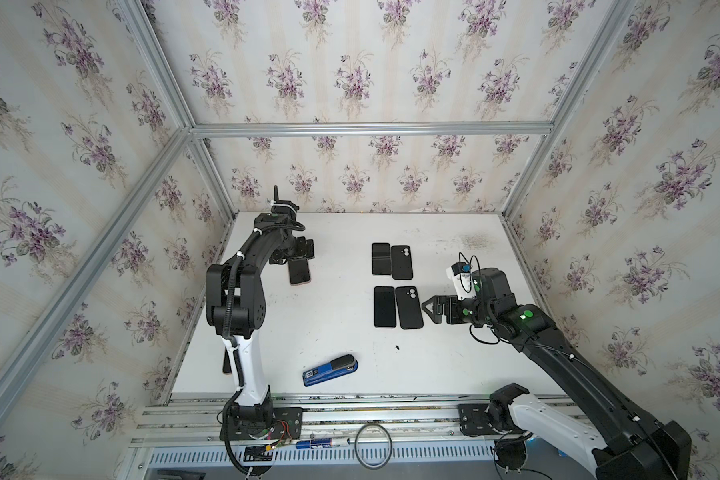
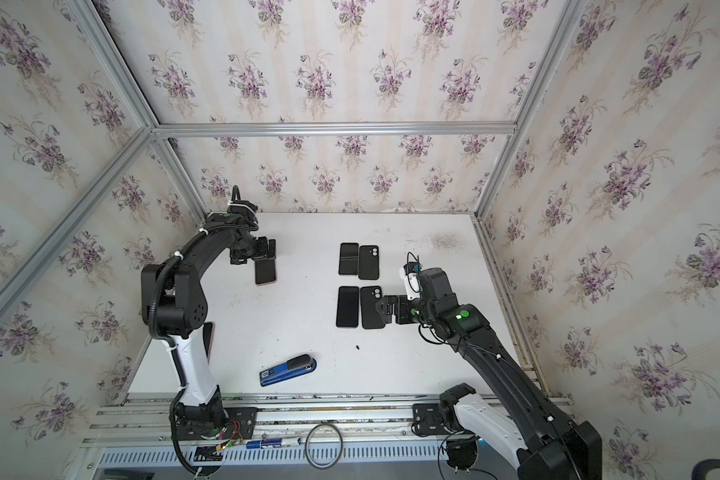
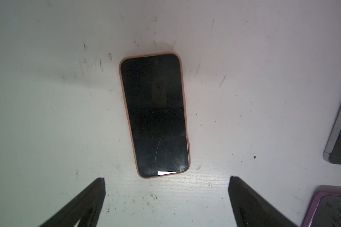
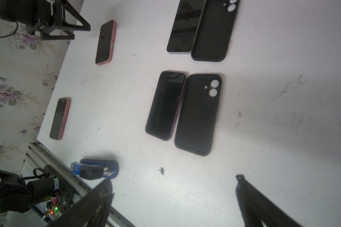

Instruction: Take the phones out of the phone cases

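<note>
right, edges first: white worktop (image 1: 329, 324) boxed by flowered walls (image 1: 350, 178) on three sides, metal rail (image 1: 371, 405) along the front. phone (image 3: 155, 114) in its pink case (image 4: 112, 39) at the left rear, flat, screen up, a bare strip out to the left edge, a bare lane across to the middle rows. long axis front to back in both top views, a touch off square; one short end just past the tips of the left hand (image 3: 166, 179), the other towards the metal rail. left hand released, fingers spread wider than the phone, tips clear of the pink case. middle rows: rear bare phone (image 1: 381, 259) against rear black case (image 1: 402, 262), front bare phone (image 1: 384, 306) against front black case (image 1: 409, 307), a gap between the rows. right hand (image 4: 173, 179) released as well, spread wide, by the right edge of the front black case, well back from it in the right wrist view. second pink-cased phone (image 4: 59, 119) by the left edge nearer the front, partly behind the left arm (image 1: 233, 299) from above. blue stapler (image 1: 330, 370) near the front edge, open worktop round it.
</note>
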{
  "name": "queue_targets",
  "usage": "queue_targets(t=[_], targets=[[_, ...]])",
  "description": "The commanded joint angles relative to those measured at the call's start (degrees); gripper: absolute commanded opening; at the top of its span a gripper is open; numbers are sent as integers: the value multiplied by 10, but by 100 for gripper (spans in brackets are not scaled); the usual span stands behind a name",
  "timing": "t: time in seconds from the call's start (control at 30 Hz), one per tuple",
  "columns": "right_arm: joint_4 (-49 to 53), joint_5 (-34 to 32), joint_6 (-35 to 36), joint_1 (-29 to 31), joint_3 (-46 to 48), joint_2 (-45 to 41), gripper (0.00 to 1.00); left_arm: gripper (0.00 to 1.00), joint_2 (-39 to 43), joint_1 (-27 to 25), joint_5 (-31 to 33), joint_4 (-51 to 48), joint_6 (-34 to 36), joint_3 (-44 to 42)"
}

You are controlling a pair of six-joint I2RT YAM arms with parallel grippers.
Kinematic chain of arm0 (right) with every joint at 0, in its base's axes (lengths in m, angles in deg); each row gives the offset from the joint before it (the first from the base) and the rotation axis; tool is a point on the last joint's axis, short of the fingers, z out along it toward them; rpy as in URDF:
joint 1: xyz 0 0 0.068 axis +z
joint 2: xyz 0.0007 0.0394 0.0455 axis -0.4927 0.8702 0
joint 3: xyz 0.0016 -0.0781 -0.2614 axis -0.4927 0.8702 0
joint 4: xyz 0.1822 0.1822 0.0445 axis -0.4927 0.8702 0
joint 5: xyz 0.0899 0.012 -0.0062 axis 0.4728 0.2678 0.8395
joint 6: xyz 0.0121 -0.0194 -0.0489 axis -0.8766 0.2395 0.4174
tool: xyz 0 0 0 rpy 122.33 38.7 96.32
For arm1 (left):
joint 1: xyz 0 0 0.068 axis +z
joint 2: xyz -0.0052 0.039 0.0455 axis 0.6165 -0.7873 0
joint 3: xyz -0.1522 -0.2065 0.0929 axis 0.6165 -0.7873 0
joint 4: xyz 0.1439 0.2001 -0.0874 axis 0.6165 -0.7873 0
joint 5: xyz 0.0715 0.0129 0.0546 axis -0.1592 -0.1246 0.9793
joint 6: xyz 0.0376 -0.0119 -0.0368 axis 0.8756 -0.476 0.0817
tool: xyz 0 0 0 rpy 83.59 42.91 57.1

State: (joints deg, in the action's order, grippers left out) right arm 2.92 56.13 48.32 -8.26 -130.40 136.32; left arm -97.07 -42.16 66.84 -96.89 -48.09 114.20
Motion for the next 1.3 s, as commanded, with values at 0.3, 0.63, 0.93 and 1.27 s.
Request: queue_targets(t=[0.3,0.63,0.93,1.27], targets=[[-40,20,-21,0,1,12,100,100,-53,1,28,-21,-54,41],[-50,25,-32,1,3,12,100,100,-100,1,29,-35,-74,88],[-72,35,-49,2,-3,28,100,100,-134,2,40,-46,-77,118],[-91,42,-53,4,-3,44,100,100,-159,5,61,-54,-82,140]])
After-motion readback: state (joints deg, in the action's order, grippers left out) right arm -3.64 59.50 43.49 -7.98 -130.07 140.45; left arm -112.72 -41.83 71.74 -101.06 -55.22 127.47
